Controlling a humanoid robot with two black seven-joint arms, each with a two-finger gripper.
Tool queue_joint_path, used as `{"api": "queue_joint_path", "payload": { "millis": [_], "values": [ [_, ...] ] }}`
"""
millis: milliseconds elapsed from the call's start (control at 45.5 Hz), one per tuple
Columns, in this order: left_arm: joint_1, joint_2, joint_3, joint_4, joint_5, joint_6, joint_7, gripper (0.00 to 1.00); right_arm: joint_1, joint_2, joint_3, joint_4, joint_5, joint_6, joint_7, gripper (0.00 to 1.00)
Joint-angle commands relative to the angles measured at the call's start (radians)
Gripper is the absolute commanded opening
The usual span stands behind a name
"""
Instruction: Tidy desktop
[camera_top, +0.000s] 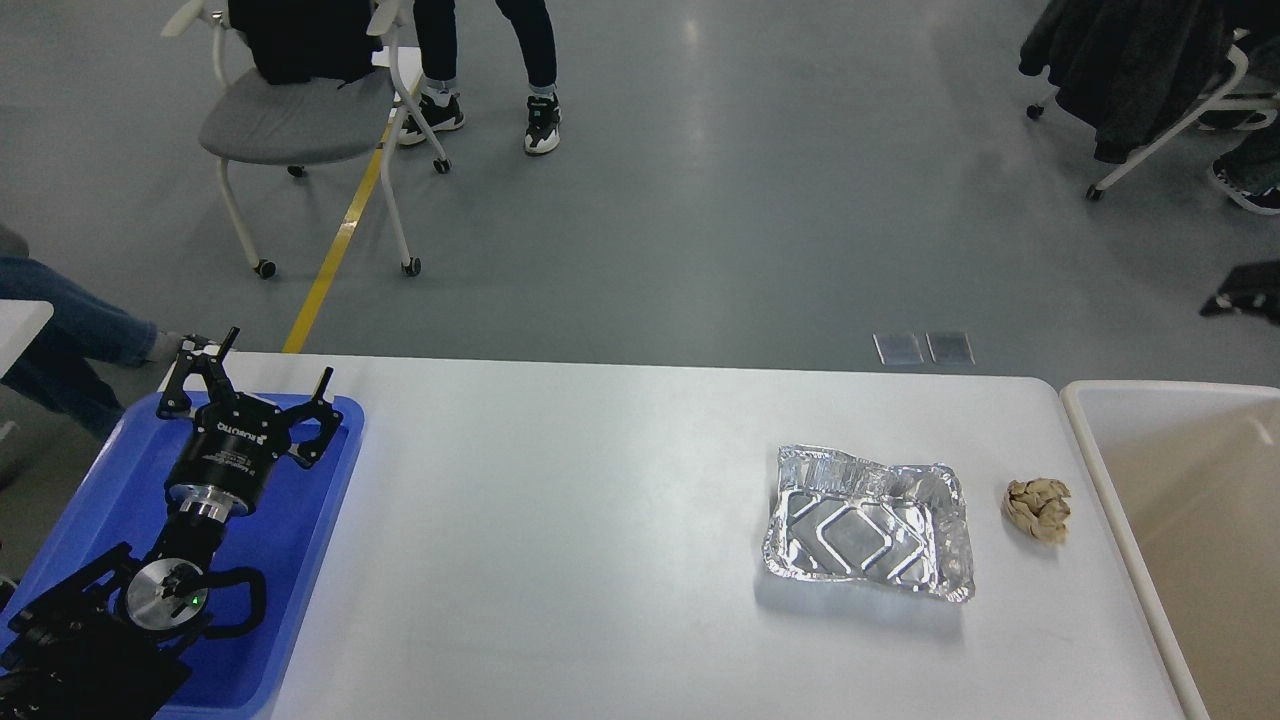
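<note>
The white desktop (560, 520) fills the middle of the head view. On its right part lies a crumpled silver foil tray (868, 522), empty. Just right of it lies a small crumpled ball of brown paper (1038, 510). My left gripper (275, 362) is open and empty, its two fingers spread wide, above the far end of the blue plastic tray (320, 540) at the left edge. It is far from the foil tray and the paper ball. Only the tip of my right gripper is in view, blurred, at the right edge.
A cream-white rimmed bin (1105, 470) stands against the desktop's right edge and looks empty. Beyond the table are a grey chair (290, 120), a standing person's legs (490, 70) and another chair with a dark coat (1140, 70).
</note>
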Motion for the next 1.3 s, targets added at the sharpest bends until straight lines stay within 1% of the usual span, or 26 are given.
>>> {"api": "queue_joint_path", "payload": {
  "millis": [0,66,110,264,417,725,901,1274],
  "values": [
    [0.0,0.0,0.0,0.0,0.0,0.0,0.0,0.99,0.269,0.154,-0.303,0.086,-0.01,0.214,0.0,1.0],
    [0.0,0.0,0.0,0.0,0.0,0.0,0.0,0.99,0.383,0.248,-0.448,0.139,-0.006,0.226,0.0,1.0],
    [0.0,0.0,0.0,0.0,0.0,0.0,0.0,0.99,0.437,0.28,-0.498,0.168,0.002,0.226,0.006,1.0],
    [0.0,0.0,0.0,0.0,0.0,0.0,0.0,0.99,0.503,0.3,-0.513,0.257,0.0,0.226,0.006,1.0],
    [0.0,0.0,0.0,0.0,0.0,0.0,0.0,0.99,0.592,0.363,-0.503,0.326,-0.018,0.226,0.004,1.0],
    [0.0,0.0,0.0,0.001,0.0,0.0,0.0,0.99,0.613,0.431,-0.34,0.396,-0.016,0.226,0.004,1.0],
    [0.0,0.0,0.0,0.0,0.0,0.002,0.0,0.99,0.609,0.431,-0.274,0.431,-0.015,0.226,0.006,1.0],
    [0.0,0.0,0.0,0.0,0.0,0.0,0.0,0.99,0.586,0.431,-0.288,0.429,-0.012,0.226,0.004,1.0]
  ]
}}
